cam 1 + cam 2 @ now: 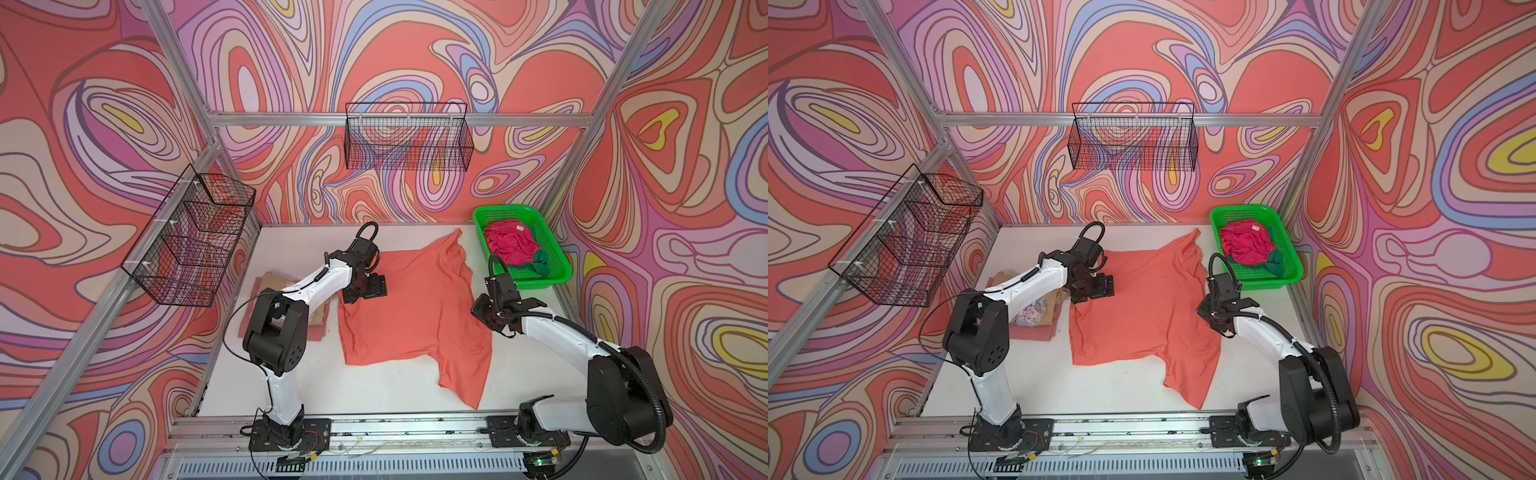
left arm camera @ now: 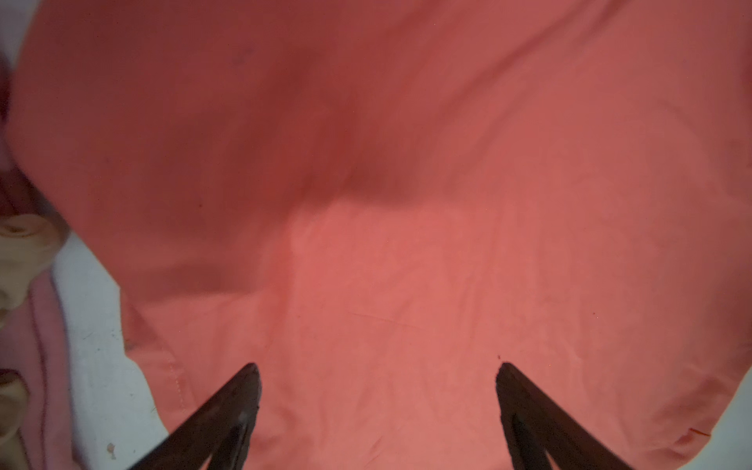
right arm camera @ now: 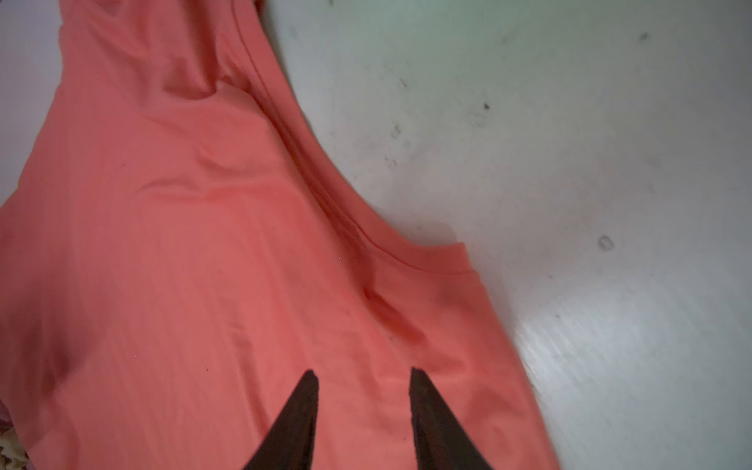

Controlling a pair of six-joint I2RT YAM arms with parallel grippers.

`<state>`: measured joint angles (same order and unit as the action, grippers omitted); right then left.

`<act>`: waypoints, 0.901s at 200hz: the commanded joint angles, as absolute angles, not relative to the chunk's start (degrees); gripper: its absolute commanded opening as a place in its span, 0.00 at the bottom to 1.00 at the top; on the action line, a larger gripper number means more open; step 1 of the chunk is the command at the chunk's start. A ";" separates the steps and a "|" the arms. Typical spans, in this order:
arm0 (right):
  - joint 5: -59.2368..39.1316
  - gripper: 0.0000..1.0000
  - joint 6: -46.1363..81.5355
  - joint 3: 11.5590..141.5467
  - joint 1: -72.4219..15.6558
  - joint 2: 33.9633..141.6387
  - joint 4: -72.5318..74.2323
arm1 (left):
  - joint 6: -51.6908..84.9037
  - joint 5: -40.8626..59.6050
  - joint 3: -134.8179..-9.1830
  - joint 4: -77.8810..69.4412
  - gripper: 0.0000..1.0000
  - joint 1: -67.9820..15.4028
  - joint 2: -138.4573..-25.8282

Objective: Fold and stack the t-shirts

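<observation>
A coral-orange t-shirt (image 1: 415, 307) (image 1: 1142, 307) lies spread on the white table, one sleeve toward the front, the other toward the back. My left gripper (image 1: 365, 291) (image 1: 1092, 291) hovers over its left edge. In the left wrist view this gripper (image 2: 378, 366) is wide open above flat cloth (image 2: 386, 264). My right gripper (image 1: 484, 311) (image 1: 1208, 309) sits at the shirt's right side near the neckline. In the right wrist view its jaws (image 3: 364, 372) stand narrowly apart over the cloth (image 3: 203, 244), pinching nothing visible. A magenta t-shirt (image 1: 509, 245) and a dark green one (image 1: 540, 264) lie in the basket.
The green plastic basket (image 1: 540, 280) stands at the back right. Under my left arm lies a folded tan shirt (image 1: 1034, 316) on a salmon-pink one (image 1: 1034, 332). Black wire baskets hang on the back wall (image 1: 407, 141) and the left frame (image 1: 195, 237).
</observation>
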<state>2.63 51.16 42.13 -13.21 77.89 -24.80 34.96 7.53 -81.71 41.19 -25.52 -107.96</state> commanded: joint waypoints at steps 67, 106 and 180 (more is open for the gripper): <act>7.12 0.01 57.96 40.15 -10.42 85.51 -21.09 | 37.83 8.16 -81.83 44.15 0.93 -25.38 -116.20; 9.30 0.00 59.79 38.31 -8.17 86.15 -22.02 | 37.38 8.99 -82.03 45.60 0.93 -24.79 -118.78; 4.93 0.00 64.05 32.76 -5.20 74.94 -26.76 | 34.24 7.85 -81.01 48.69 0.94 -24.24 -119.56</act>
<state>7.01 60.80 34.59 -5.50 78.81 -22.59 35.51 8.78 -83.85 43.88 -25.12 -116.64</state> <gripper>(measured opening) 0.047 0.935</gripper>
